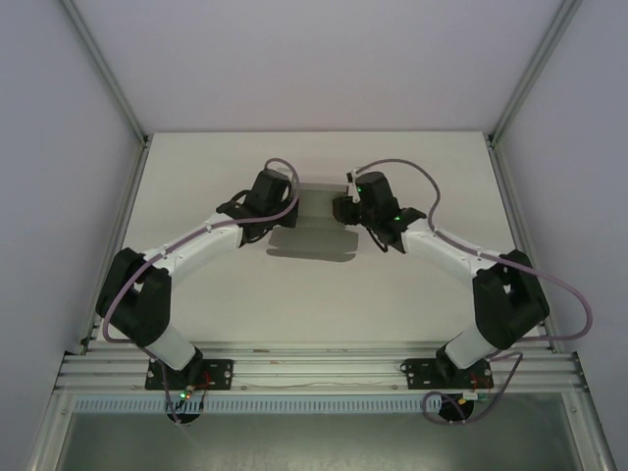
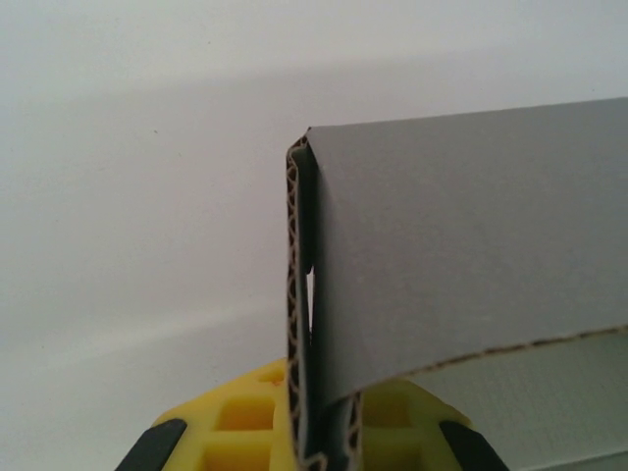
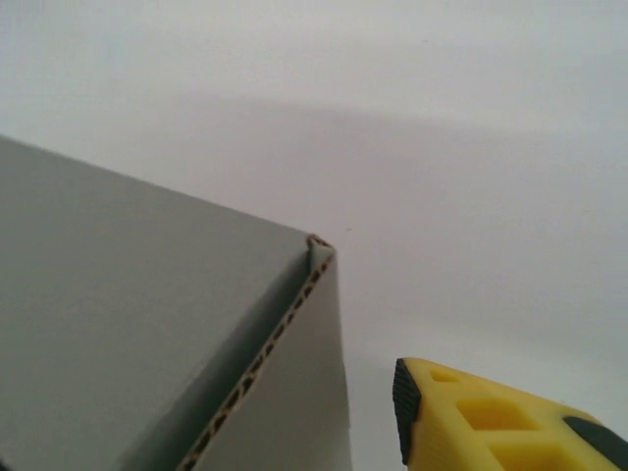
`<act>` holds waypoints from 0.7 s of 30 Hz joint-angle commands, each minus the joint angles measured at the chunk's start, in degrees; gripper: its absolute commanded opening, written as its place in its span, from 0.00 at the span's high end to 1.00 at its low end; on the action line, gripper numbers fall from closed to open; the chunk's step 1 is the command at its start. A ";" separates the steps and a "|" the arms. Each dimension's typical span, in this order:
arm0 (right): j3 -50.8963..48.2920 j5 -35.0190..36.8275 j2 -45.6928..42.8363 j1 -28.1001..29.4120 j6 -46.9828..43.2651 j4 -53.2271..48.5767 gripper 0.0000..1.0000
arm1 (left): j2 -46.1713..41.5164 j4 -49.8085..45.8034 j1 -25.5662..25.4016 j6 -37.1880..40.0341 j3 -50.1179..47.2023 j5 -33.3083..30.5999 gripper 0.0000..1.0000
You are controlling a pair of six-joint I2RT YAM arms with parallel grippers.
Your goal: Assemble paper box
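Note:
The grey paper box (image 1: pixel 319 208) is held up above the table (image 1: pixel 196 167) between both arms, its shadow falling on the table beneath it. My left gripper (image 1: pixel 292 207) grips its left side. In the left wrist view the yellow fingers (image 2: pixel 235 422) pinch a doubled corrugated wall of the box (image 2: pixel 471 245), so that gripper (image 2: pixel 329 437) is shut on it. My right gripper (image 1: pixel 345 208) is at the box's right side. In the right wrist view one yellow finger (image 3: pixel 491 422) stands clear of the box's corner (image 3: pixel 147 343) with a gap between them; the other finger is hidden.
Aluminium frame posts (image 1: pixel 515 88) and pale walls enclose the table on the left, right and back. The arm bases sit on a rail (image 1: pixel 314 368) at the near edge. Cables loop over both wrists.

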 commanded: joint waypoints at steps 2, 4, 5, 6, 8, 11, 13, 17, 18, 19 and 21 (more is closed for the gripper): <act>3.17 13.90 2.36 1.65 1.66 -2.84 0.67 | -0.78 1.65 -1.21 -1.87 0.61 -1.42 1.00; 3.95 17.44 3.11 2.07 2.58 -3.43 0.81 | -0.52 0.96 -1.73 -2.11 1.11 -2.56 1.00; 4.39 18.79 3.25 2.09 3.07 -3.87 0.86 | -0.44 0.58 -2.00 -2.15 1.36 -3.16 1.00; 4.90 20.23 3.58 2.25 3.63 -4.62 0.89 | -0.33 0.41 -2.27 -2.32 1.45 -3.88 1.00; 6.11 22.58 4.30 2.28 3.79 -6.71 0.97 | -0.19 -0.10 -2.67 -3.11 1.67 -5.39 1.00; 7.44 27.47 5.75 2.52 4.90 -9.32 1.00 | -0.18 -0.48 -2.89 -5.10 2.13 -6.58 1.00; 9.00 33.05 7.71 2.53 6.49 -12.31 1.00 | -0.40 -0.61 -3.31 -6.54 2.36 -7.00 1.00; 12.67 45.54 12.82 2.69 10.38 -19.81 1.00 | -0.70 -1.60 -3.68 -8.58 3.12 -10.22 1.00; 13.75 47.26 14.20 2.64 10.72 -22.35 1.00 | -0.45 -2.24 -3.68 -9.06 3.55 -11.47 1.00; 14.81 48.82 15.24 2.64 11.30 -24.50 1.00 | -0.32 -3.07 -3.60 -9.29 3.84 -12.45 1.00; 15.49 52.86 16.69 2.78 10.47 -26.26 1.00 | 0.38 -4.92 -3.60 -9.81 4.75 -15.90 1.00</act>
